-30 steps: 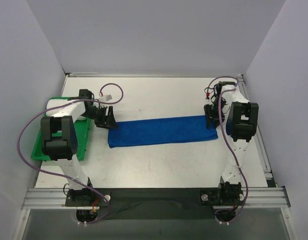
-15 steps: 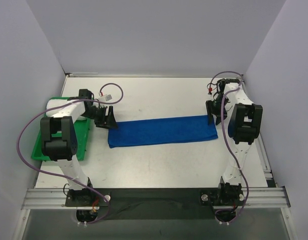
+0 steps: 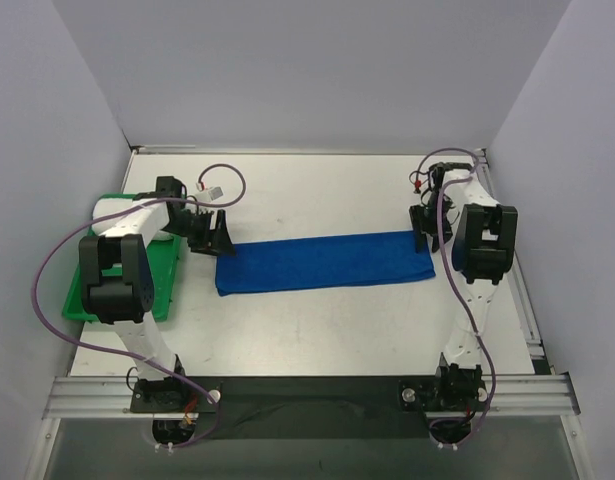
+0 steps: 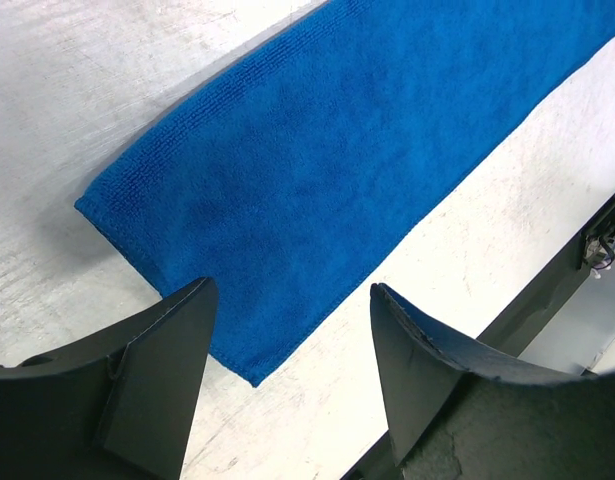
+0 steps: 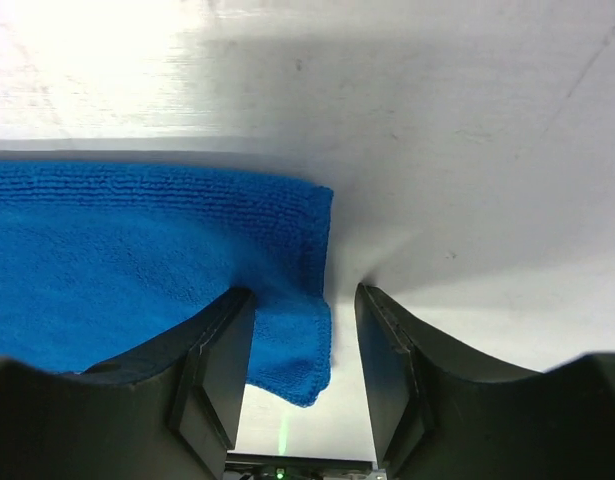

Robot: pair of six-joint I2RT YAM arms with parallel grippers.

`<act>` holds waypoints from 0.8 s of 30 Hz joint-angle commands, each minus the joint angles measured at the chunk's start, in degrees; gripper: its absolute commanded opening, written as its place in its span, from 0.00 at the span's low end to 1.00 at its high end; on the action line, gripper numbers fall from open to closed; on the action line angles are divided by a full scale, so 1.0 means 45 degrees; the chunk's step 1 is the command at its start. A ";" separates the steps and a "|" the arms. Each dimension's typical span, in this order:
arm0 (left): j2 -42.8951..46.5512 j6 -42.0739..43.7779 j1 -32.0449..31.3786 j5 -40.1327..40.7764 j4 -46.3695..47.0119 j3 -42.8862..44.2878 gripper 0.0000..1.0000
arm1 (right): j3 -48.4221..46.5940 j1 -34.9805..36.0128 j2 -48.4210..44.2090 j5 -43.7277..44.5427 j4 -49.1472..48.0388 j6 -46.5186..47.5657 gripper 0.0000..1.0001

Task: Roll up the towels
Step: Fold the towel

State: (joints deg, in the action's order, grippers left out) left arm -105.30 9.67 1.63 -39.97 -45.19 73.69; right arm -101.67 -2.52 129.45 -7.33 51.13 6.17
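White tabletop (image 3: 317, 330) carried the blue towel (image 3: 322, 262), spread flat in a long strip between the arms. The left gripper (image 4: 289, 292) hung over its left end, jaws apart and empty. The right gripper (image 5: 294, 295) straddled a right-end corner (jaws apart, cloth between them, not pinched). The white towel (image 3: 112, 207) lay in the green tray (image 3: 82, 300).

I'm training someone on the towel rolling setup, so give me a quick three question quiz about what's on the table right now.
1. True or false: the blue towel is already rolled up.
2. The green tray sits on the robot's: A, left; B, right.
3. Short answer: which gripper is at the towel end nearest the tray?

Key:
1. False, it lies flat and stretched out.
2. A.
3. The left gripper, fingers open.
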 commanded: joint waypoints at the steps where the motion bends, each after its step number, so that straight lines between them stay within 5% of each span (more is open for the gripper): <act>1: 0.0548 0.0253 0.0146 -0.0240 -0.0153 0.0597 0.73 | 0.0404 0.0307 0.0082 0.0243 0.0395 0.0034 0.45; 7: 0.0470 0.0214 0.0205 -0.0279 -0.0153 0.0714 0.73 | 0.0601 0.0385 0.0120 0.0301 0.0628 0.0248 0.41; 13: 0.0469 0.0116 0.0322 -0.0279 -0.0153 0.0968 0.73 | 0.0328 0.0288 0.0374 0.0165 0.0942 0.0581 0.00; 24: 0.0762 0.0291 0.0341 -0.0416 -0.0251 0.0558 0.72 | -0.1917 -0.0768 -0.0698 0.0244 0.1878 0.1343 0.00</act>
State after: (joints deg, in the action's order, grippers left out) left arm -104.79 9.69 2.83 -39.99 -45.84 75.81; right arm -106.04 -5.58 129.38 -7.22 54.68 10.57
